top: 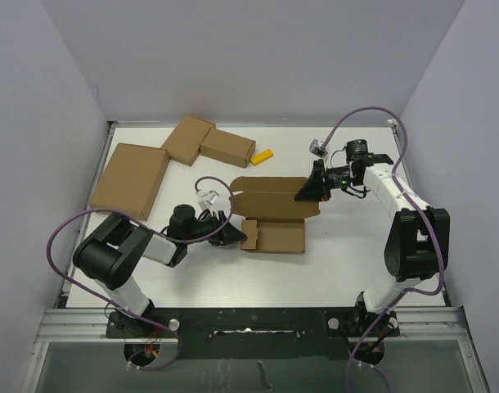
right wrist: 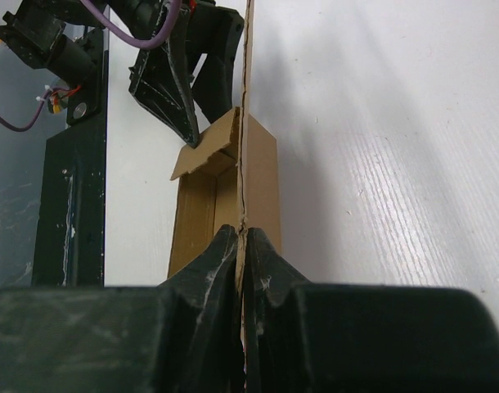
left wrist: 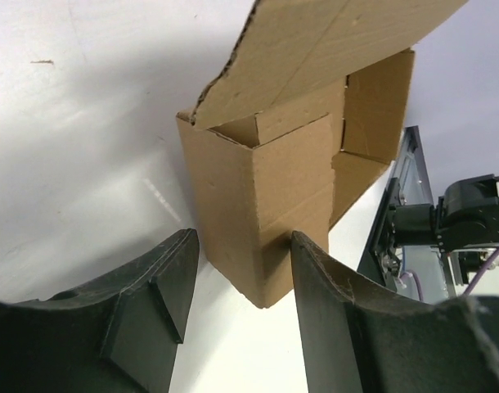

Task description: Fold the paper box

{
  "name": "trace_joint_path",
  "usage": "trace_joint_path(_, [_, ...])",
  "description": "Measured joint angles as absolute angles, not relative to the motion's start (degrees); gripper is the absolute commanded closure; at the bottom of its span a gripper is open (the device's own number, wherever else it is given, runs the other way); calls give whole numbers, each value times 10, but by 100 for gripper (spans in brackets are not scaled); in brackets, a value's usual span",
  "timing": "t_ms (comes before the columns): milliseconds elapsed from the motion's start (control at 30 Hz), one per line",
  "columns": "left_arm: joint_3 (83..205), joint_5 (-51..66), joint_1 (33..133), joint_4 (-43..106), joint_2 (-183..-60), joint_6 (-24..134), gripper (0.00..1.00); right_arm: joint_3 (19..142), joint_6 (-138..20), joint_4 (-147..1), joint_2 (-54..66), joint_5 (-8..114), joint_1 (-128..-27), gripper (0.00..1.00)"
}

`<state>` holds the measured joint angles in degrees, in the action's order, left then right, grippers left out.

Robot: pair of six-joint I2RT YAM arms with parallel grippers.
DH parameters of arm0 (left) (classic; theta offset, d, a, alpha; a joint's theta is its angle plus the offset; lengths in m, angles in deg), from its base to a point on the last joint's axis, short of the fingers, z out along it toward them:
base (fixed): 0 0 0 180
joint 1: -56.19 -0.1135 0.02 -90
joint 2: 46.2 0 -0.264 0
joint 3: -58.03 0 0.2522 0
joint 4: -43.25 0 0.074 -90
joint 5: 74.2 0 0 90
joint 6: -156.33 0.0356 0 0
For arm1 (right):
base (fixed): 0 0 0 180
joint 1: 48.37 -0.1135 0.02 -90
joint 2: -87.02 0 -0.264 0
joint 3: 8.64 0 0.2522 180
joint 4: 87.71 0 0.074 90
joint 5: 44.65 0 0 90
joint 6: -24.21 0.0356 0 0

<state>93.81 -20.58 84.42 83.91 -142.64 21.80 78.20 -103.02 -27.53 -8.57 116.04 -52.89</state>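
A brown cardboard box [top: 274, 219] stands half folded in the middle of the white table, its lid flap [top: 276, 196] raised behind the tray part. My right gripper [top: 312, 190] is shut on the lid's right edge; in the right wrist view its jaws pinch the thin cardboard sheet [right wrist: 243, 164] edge-on. My left gripper [top: 231, 237] is open at the box's left end. In the left wrist view the box's corner [left wrist: 258, 205] sits between the two fingers [left wrist: 327, 286], and the right finger touches the side wall.
Three flat or folded cardboard boxes lie at the back left: a large one [top: 131, 178] and two smaller ones [top: 188, 139] [top: 227, 148]. A small yellow object [top: 261, 156] lies behind the box. Walls close the table on three sides.
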Motion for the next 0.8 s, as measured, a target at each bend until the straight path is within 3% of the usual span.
trace_joint_path(600, [1022, -59, 913, 577, -1351, 261, 54, 782, -1030, -274, -86, 1160, -529, 100])
trace_joint_path(800, [1069, 10, 942, 467, -1342, 268, 62, 782, -1030, -274, -86, 1160, -529, 100])
